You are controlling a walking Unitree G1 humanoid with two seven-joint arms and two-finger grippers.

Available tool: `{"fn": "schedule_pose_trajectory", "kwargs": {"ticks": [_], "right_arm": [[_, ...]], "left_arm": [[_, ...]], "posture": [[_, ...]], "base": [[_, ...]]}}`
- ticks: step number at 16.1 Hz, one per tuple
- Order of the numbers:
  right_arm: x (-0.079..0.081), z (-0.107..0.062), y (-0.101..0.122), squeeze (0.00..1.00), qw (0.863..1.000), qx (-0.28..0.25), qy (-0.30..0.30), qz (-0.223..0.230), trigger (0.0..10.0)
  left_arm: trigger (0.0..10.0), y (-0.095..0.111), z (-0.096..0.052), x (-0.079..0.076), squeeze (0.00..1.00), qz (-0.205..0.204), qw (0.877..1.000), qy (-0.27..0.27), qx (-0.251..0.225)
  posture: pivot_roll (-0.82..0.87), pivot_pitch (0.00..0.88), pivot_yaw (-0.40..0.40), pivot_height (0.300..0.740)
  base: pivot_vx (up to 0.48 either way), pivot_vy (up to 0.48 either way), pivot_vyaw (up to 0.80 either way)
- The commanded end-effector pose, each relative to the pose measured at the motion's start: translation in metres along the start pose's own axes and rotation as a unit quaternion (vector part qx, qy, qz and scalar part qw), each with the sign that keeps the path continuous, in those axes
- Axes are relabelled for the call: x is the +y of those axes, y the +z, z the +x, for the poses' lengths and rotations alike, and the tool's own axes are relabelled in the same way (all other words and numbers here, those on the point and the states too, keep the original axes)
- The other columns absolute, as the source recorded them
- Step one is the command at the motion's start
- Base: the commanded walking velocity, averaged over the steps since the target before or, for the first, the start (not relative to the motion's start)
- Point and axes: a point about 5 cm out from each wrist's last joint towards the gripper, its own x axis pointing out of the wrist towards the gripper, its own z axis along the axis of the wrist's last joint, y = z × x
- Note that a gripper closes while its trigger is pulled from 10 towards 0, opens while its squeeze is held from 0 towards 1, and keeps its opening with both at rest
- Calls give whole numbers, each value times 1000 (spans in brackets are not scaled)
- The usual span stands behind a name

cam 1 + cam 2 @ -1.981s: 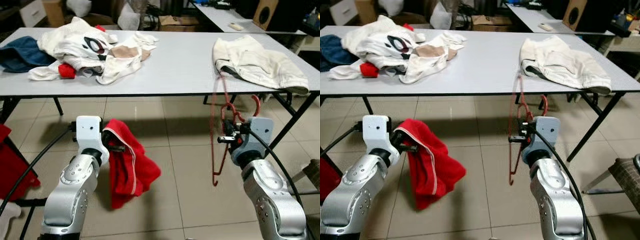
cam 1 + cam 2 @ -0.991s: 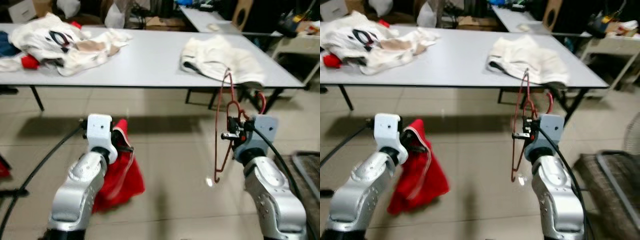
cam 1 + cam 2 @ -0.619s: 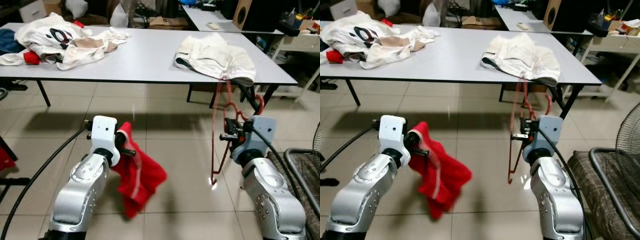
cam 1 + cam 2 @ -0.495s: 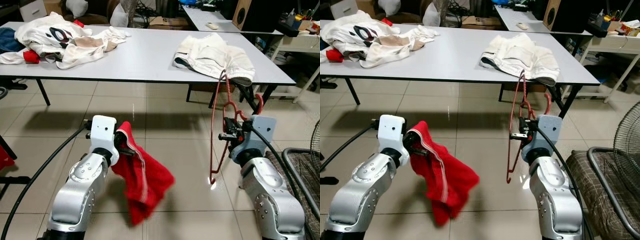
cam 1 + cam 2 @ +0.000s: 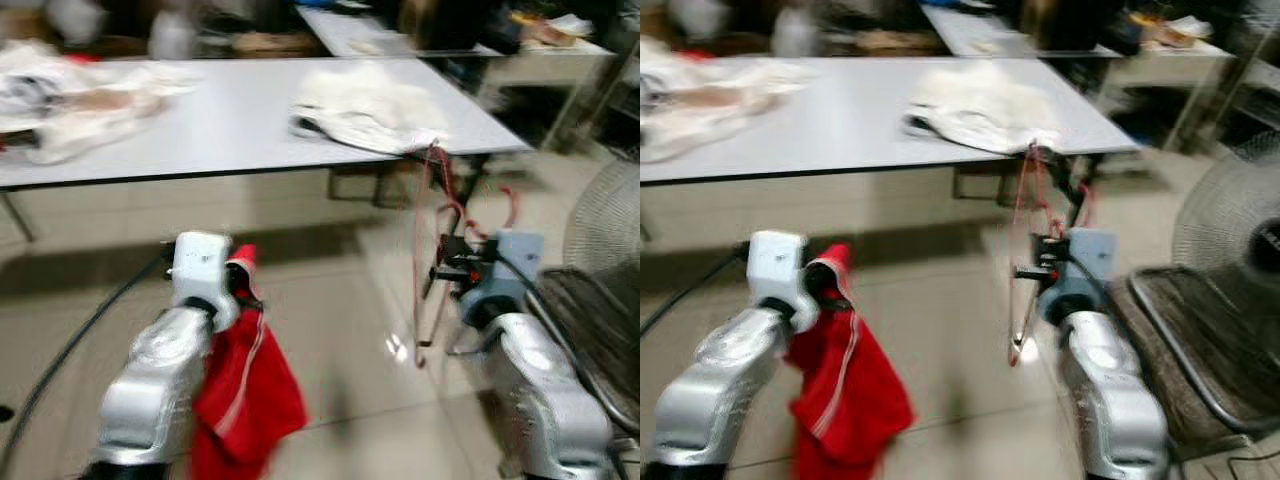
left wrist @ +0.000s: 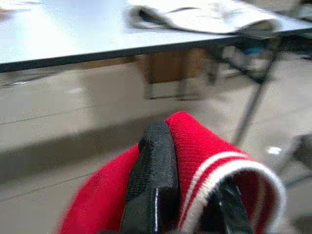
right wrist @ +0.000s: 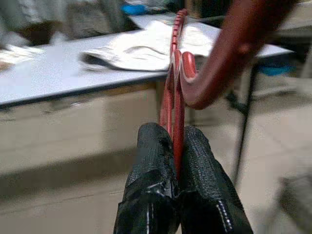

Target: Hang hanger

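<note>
The red hanger [image 5: 432, 255] hangs right of centre in the left eye view, pinched in the right pincer [image 7: 176, 146], whose two black fingers are clamped tight on its thin rod just below the hook. It looks light and stiff, a slim wire-like frame, so it should carry easily but may swivel or swing in so narrow a grip; the hold near the hook seems the sensible place, leaving the hook free to go over a rail. The left pincer [image 6: 187, 195] at lower left is clenched on a red garment [image 5: 240, 400], soft and limp, drooping toward the tiled floor. Behind, across the upper frame, the grey desk [image 5: 220, 125] carries a cream garment [image 5: 365, 105]. The head views are blurred.
</note>
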Motion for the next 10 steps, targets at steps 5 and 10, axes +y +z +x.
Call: {"fn": "schedule_pose_trajectory", "kwargs": {"ticks": [5, 10], "right_arm": [[7, 1, 6, 0, 1000, -16, 15, 7, 0], [6, 3, 6, 0, 1000, -15, 8, 4, 10000]], "left_arm": [[10000, 9, -2, 6, 0, 9, 1000, 6, -18], [10000, 11, 0, 7, 0, 12, 1000, 8, -20]], "posture": [[-59, 0, -36, 740], [-60, 0, -33, 740]], "base": [[286, 0, 0], [278, 0, 0]]}}
